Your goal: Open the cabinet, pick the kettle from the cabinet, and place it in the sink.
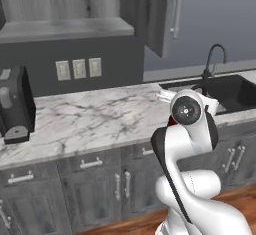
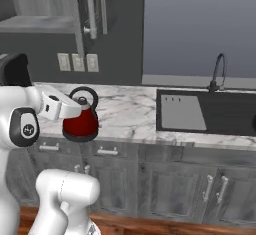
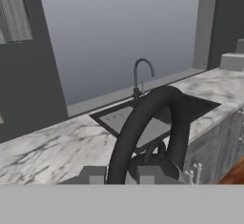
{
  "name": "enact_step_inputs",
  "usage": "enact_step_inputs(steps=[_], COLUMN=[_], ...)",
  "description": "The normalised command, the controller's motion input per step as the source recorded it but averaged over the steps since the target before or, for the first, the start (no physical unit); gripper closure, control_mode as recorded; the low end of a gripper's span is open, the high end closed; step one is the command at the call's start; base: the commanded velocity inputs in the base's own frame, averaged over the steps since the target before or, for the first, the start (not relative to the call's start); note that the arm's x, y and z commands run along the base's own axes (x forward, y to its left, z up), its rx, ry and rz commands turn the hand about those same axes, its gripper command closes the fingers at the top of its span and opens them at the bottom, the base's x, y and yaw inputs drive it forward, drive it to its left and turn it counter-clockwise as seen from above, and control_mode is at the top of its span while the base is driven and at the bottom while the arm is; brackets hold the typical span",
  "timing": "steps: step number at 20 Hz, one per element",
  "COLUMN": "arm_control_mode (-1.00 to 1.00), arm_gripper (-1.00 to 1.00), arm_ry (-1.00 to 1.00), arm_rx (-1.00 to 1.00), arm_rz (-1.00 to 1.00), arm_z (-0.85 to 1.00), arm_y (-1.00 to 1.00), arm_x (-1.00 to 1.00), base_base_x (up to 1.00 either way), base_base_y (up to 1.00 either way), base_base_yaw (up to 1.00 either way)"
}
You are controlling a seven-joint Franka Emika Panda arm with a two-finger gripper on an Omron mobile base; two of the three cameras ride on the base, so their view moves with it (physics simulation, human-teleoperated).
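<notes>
The red kettle (image 2: pixel 81 123) hangs by its black arched handle (image 2: pixel 86 93) over the front edge of the marble counter, left of the sink. My gripper (image 2: pixel 76 110) is shut on that handle. In the hand view the handle (image 3: pixel 138 132) arches up between my fingertips (image 3: pixel 94 174), with the kettle's lid knob below it. The black sink (image 2: pixel 227 113) with its grey drainboard (image 2: pixel 182 113) and faucet (image 2: pixel 218 71) lies to the right; it also appears ahead as sink (image 3: pixel 162 116). The cabinet (image 1: pixel 65 29) stands open, its door (image 1: pixel 160 16) swung outward, its shelf bare.
A black appliance (image 1: pixel 16 104) sits at the counter's left end. Wall outlets (image 1: pixel 79 69) line the backsplash. Low cabinets (image 2: pixel 170 189) with short handles run under the counter. The open door with its long handles (image 2: pixel 91 9) hangs above the counter, left of the sink.
</notes>
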Motion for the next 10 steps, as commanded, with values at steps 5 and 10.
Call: enact_step_inputs(steps=[5,10], arm_control_mode=[1.00,1.00], arm_gripper=[1.00,1.00], arm_ry=[0.00,0.00], arm_rx=[0.00,0.00], arm_rz=[0.00,0.00], arm_z=[0.00,0.00], arm_y=[0.00,0.00], arm_x=[0.00,0.00], base_base_x=[0.02,0.05], base_base_y=[-0.67,-0.67], base_base_yaw=[0.00,0.00])
